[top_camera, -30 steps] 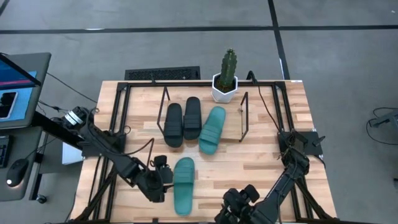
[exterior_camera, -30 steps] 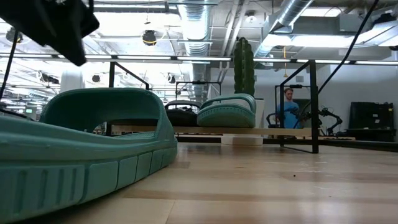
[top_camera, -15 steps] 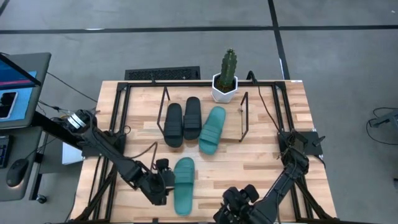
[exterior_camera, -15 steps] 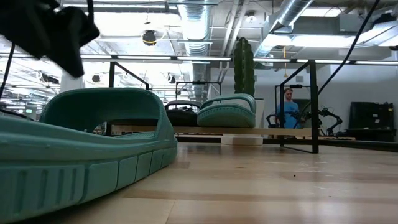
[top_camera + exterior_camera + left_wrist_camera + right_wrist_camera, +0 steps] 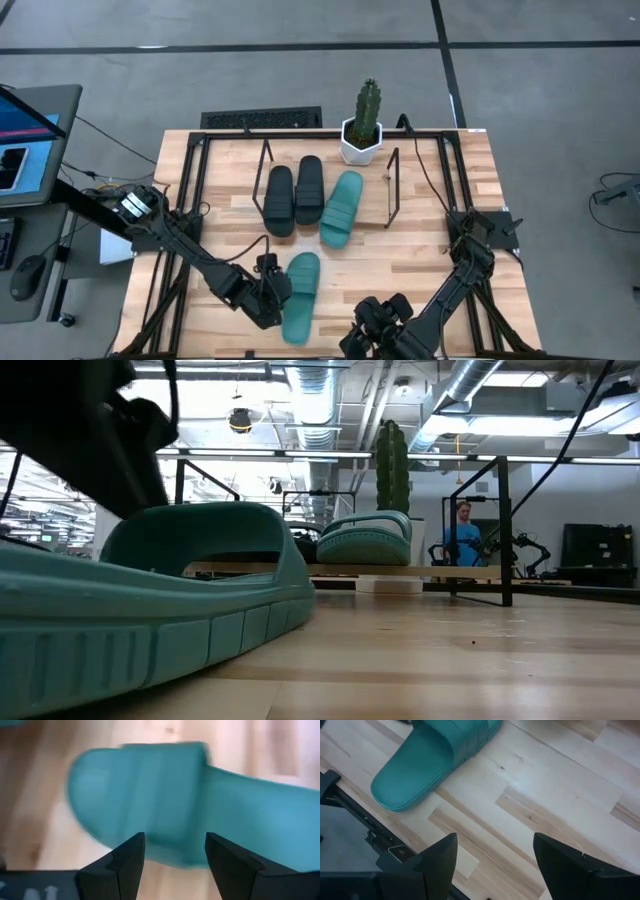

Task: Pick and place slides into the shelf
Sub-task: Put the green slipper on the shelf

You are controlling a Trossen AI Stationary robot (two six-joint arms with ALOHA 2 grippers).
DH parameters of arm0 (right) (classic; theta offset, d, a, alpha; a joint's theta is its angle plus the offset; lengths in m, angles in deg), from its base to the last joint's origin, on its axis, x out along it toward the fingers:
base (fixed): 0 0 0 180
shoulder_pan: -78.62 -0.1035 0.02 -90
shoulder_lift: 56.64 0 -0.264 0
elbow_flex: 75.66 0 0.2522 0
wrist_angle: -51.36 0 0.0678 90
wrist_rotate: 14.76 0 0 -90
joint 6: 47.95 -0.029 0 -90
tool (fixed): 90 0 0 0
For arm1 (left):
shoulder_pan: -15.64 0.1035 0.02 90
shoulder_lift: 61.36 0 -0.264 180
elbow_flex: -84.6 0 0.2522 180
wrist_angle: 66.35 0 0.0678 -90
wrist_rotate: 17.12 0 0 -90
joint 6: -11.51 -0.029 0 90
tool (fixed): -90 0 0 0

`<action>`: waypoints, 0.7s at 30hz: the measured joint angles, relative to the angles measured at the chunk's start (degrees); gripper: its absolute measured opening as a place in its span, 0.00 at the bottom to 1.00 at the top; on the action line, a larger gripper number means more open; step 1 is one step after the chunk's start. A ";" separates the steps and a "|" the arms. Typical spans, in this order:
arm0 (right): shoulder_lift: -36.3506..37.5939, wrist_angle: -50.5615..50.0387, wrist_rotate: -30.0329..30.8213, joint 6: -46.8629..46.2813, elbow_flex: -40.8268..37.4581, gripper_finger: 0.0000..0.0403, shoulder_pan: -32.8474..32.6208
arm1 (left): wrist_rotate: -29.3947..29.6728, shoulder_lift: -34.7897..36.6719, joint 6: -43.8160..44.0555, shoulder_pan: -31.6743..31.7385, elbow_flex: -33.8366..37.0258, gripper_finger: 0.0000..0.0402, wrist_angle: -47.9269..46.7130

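The left tool (image 5: pixel 268 296), fingers spread apart, meets the loose teal slide (image 5: pixel 299 297) near the tabletop's (image 5: pixel 420 245) front edge; the right tool (image 5: pixel 372 325) waits open beside it.

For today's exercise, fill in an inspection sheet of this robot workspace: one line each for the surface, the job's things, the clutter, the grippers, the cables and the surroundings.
Surface: light wooden table, boards bare around the things.
Job's things: two black slides and one teal slide lie side by side inside the shelf; a second teal slide lies on the table near the front edge.
Clutter: potted cactus at the table's back edge.
Grippers: left gripper open, at the loose teal slide's side; right gripper open over bare boards at the front edge.
Cables: thin black cable across the table's right part.
Surroundings: grey floor; a person far behind in the low view.
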 joint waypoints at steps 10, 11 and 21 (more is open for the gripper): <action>0.00 0.28 0.00 0.04 0.00 0.63 0.00 | 1.13 0.00 0.72 2.06 0.00 0.49 -0.13; 0.00 0.31 0.00 0.04 -0.01 0.63 0.00 | 1.10 0.00 0.30 2.16 0.00 0.49 -0.15; -0.02 0.83 0.00 0.04 0.00 0.63 0.04 | -0.06 0.00 -4.97 1.67 0.00 0.43 -0.16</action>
